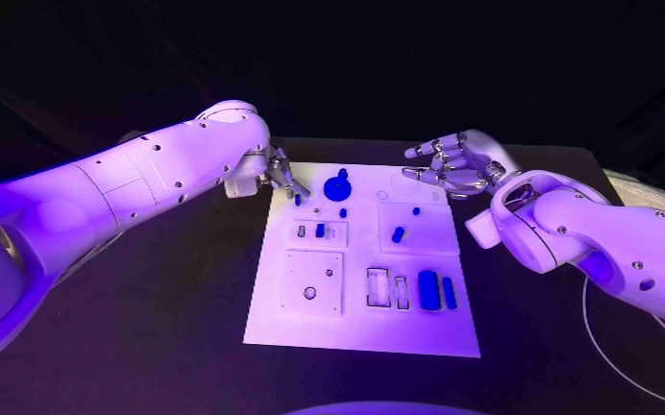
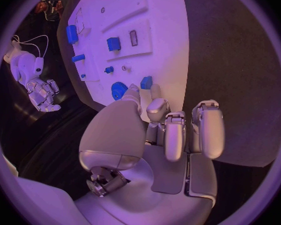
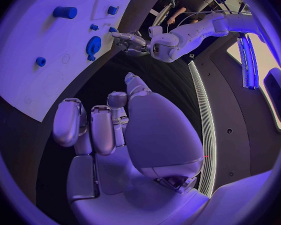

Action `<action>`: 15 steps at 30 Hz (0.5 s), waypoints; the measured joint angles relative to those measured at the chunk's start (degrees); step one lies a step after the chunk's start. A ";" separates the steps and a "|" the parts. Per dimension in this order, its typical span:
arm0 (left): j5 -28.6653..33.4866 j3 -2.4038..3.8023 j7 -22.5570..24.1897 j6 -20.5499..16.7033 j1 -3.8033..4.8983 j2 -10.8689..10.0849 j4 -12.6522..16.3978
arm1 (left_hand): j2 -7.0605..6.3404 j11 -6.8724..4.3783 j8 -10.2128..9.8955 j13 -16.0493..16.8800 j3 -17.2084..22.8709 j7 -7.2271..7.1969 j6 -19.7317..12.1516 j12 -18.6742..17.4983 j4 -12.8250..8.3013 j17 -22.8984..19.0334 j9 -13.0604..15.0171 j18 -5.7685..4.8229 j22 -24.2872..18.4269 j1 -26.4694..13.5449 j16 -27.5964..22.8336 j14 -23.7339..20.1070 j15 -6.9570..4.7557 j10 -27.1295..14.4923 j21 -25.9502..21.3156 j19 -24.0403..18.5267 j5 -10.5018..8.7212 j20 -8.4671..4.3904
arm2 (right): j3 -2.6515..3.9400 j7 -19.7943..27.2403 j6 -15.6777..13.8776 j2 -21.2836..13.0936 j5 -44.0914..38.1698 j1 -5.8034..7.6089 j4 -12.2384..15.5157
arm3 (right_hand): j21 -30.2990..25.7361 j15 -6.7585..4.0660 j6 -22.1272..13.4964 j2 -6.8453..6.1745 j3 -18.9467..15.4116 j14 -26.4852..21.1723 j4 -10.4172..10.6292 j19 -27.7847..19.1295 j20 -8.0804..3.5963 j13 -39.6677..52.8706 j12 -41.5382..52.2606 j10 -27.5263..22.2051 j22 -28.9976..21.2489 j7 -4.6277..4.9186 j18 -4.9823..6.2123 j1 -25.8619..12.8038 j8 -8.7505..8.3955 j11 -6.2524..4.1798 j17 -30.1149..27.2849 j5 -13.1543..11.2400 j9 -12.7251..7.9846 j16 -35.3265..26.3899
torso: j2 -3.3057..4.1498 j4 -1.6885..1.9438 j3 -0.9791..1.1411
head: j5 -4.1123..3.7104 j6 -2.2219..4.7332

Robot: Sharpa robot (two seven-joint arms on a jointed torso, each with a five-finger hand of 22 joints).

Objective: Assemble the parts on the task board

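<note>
a: ok, where's the task board (image 1: 363,324)?
b: mid-table, white plate, long side running 12 to 6 in head view. black table (image 1: 181,338) all round it.

a: parts?
b: blue gear (image 1: 337,185) near the board's 12 edge. small blue piece (image 1: 320,230) in a raised block toward 9, another small piece (image 1: 398,234) on the block toward 3. at the 5 o'clock corner, a fat blue cylinder (image 1: 430,291) w/ a thin blue bar (image 1: 449,292) just beside it, both lying along 12–6.

a: left hand (image 1: 272,174)?
b: at the board's 11 o'clock corner, fingertips reaching over the edge. a little blue piece (image 1: 298,200) sits right at the tips; wrist cam shows it (image 2: 146,82) just past the fingers (image 2: 158,110). can't tell if it's pinched or only touched, so can't call the hand's state.

a: right hand (image 1: 454,166)?
b: fingertips over the board, at its 1 o'clock corner, well above it. fingers loosely curved and apart, holding nothing. its wrist cam agrees: fingers (image 3: 103,127) spread, nothing in them, board edge (image 3: 28,102) nearby.

a: hands near each other?
b: no, well apart, gear between them.
</note>
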 measured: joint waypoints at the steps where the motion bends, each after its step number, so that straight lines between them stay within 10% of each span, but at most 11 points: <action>1: 0.00 0.00 0.00 0.04 0.00 0.04 -0.05 | 0.00 0.00 0.00 0.00 0.00 0.00 0.00 0.00 0.00 0.00 0.02 0.00 0.00 0.00 0.00 0.00 0.00 0.00 0.00 0.00 0.00 0.00 | 0.00 0.00 0.00 0.01 0.02 0.00 -0.05 | 0.00 0.00 0.00 0.00 0.00 0.00 0.00 0.00 0.00 0.00 0.00 0.00 0.00 0.00 0.00 0.00 0.00 0.00 0.00 0.00 0.00 0.00 | 0.00 0.00 0.00 | 0.03 -0.01; 15: 0.12 -0.08 0.00 0.67 0.00 0.68 -0.83 | 0.90 -0.03 0.22 0.34 0.40 0.00 0.00 0.39 -0.39 0.00 0.36 0.00 0.00 1.52 0.00 0.20 -0.20 0.44 0.22 0.21 0.00 -0.21 | 0.01 0.09 0.01 0.29 0.24 0.00 -0.29 | 0.00 0.00 0.00 0.00 0.00 0.00 0.00 0.00 0.00 0.00 0.00 0.00 0.00 0.00 0.00 0.00 0.00 0.00 0.00 0.00 0.00 0.00 | -0.01 -0.05 0.03 | 0.12 -0.21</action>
